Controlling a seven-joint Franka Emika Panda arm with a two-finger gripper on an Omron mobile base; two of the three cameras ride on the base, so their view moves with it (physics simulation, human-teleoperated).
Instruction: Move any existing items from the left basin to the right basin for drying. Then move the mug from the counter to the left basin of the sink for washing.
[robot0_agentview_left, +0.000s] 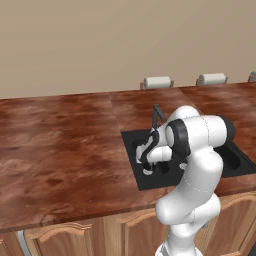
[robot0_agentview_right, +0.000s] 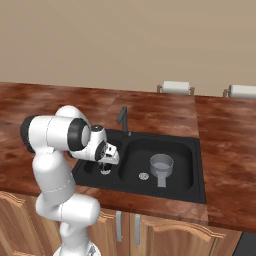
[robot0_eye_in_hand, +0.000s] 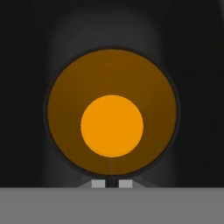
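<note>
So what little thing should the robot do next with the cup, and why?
Probably open the end effector and let go. It is shut on the mug low inside the left basin, and the grey metal cup already sits in the right basin.

I see a grey metal cup-like piece (robot0_agentview_right: 161, 165) in a wide black compartment and white chair backs behind the counter.
</note>
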